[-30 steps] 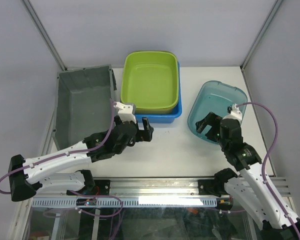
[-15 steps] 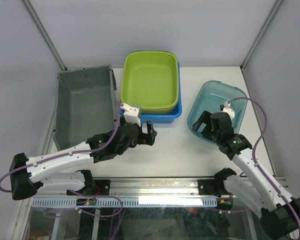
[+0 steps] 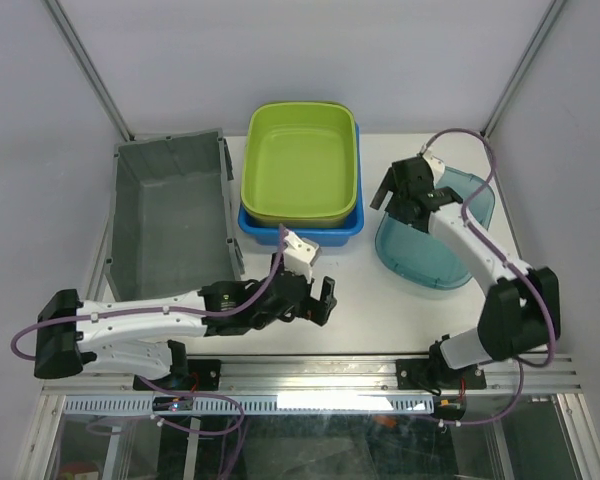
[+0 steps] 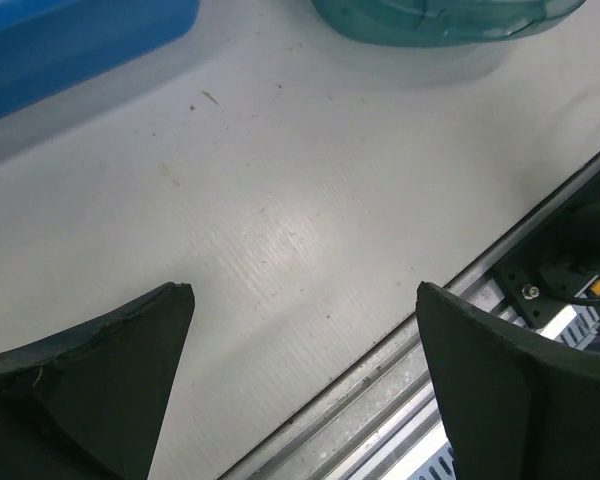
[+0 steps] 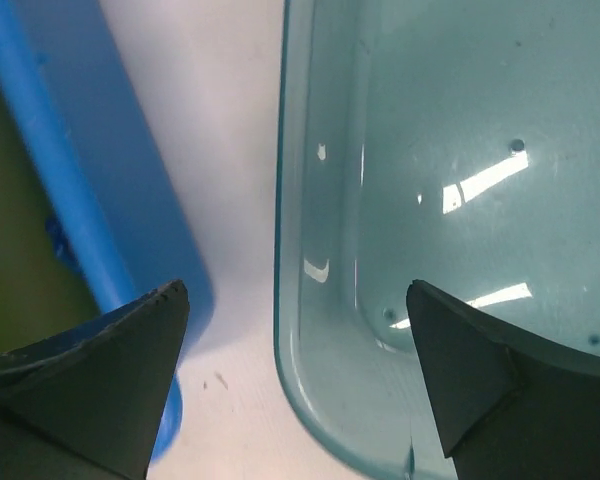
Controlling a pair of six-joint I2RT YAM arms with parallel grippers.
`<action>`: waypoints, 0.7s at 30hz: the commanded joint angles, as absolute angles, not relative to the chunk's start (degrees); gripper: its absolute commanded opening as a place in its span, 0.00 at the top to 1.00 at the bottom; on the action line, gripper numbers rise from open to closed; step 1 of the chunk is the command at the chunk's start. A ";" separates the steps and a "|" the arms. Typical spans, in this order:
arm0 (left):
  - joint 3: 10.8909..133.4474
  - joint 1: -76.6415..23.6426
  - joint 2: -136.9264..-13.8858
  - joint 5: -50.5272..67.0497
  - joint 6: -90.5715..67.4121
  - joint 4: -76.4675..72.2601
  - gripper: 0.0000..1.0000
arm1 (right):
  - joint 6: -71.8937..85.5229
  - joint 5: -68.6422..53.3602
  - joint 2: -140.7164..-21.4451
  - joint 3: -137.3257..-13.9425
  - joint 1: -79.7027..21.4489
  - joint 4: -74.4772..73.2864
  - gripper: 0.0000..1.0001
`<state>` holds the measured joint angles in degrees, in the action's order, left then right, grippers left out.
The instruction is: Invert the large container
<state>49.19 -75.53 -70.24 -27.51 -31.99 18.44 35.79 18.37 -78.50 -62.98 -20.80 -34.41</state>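
Approach step, by judgement: teal container (image 3: 425, 255), taken as the large one, is set upright at the table's (image 4: 280, 200) right side, ungripped; its left rim is seen between and below the spread jaws of the right gripper (image 5: 295, 288), near the blue tub (image 5: 80, 150); the left gripper (image 4: 305, 300), likewise spread, is held over bare table; descent and closure on the rim are called for next.

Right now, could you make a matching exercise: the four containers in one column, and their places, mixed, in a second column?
1 green tub
2 blue tub
3 teal tub
4 grey bin

A leftmost on the table
B rightmost on the table
C sits inside another tub
D holds another tub

Pairs: 1-C, 2-D, 3-B, 4-A
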 commanded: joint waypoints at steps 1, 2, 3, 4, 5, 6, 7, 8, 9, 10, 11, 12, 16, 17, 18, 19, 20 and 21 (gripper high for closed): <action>47.24 -75.51 -60.61 -29.88 -33.16 15.59 0.01 | 35.46 16.55 -87.97 -69.32 -16.68 -34.77 0.08; 46.08 -75.51 -58.75 -30.42 -33.34 15.59 0.01 | 34.84 16.32 -89.70 -69.90 -16.40 -33.80 0.12; 45.40 -75.54 -57.18 -30.87 -33.35 15.58 0.01 | 34.28 16.60 -91.26 -70.60 -16.33 -32.80 0.16; 44.80 -75.50 -55.81 -31.19 -33.39 15.64 0.01 | 33.49 16.87 -92.64 -71.36 -16.27 -32.37 0.22; 44.29 -75.52 -54.55 -31.43 -33.54 15.64 0.01 | 32.92 17.20 -94.50 -72.44 -16.26 -32.42 0.27; 44.00 -75.50 -53.89 -31.41 -33.57 15.73 0.01 | 32.42 17.56 -95.83 -73.42 -16.29 -32.78 0.33; 43.82 -75.50 -53.58 -31.38 -33.64 15.85 0.01 | 32.09 18.00 -96.79 -74.30 -16.26 -33.08 0.40; 43.72 -75.50 -53.53 -31.21 -33.78 15.90 0.01 | 31.66 18.09 -97.59 -74.81 -16.33 -32.94 0.45; 43.72 -75.54 -53.55 -30.96 -33.87 15.95 0.01 | 31.50 18.10 -98.21 -75.12 -16.26 -32.81 0.53; 43.82 -75.53 -53.91 -30.87 -33.92 15.91 0.01 | 31.26 17.85 -98.74 -75.29 -16.22 -32.61 0.58; 43.93 -75.50 -54.33 -30.81 -33.95 15.84 0.01 | 31.01 17.32 -99.23 -75.39 -16.18 -32.39 0.61; 44.15 -75.56 -54.91 -30.75 -33.88 15.85 0.01 | 30.84 16.97 -99.64 -75.59 -16.17 -32.42 0.64; 45.66 -75.52 -57.17 -30.07 -33.31 15.87 0.01 | 29.70 16.65 -99.47 -76.51 -16.11 -33.42 0.81; 46.09 -75.54 -57.62 -29.98 -33.11 15.93 0.01 | 29.17 16.25 -98.91 -76.94 -16.04 -33.59 0.87; 46.30 -75.57 -57.86 -29.95 -32.99 15.90 0.01 | 28.76 15.96 -98.11 -77.59 -15.89 -34.14 0.97; 46.66 -75.51 -58.13 -29.89 -32.84 15.91 0.01 | 28.44 15.15 -97.09 -78.40 -15.66 -35.16 1.00; 46.81 -75.55 -58.13 -29.86 -32.78 15.91 0.01 | 27.89 13.70 -95.72 -79.21 -15.34 -36.14 1.00; 46.89 -75.55 -58.03 -29.96 -32.69 15.84 0.01 | 27.38 12.05 -93.87 -79.68 -15.00 -36.37 1.00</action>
<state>44.31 -75.55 -58.33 -29.89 -33.45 18.00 29.80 16.34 -100.01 -75.09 -16.16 -35.97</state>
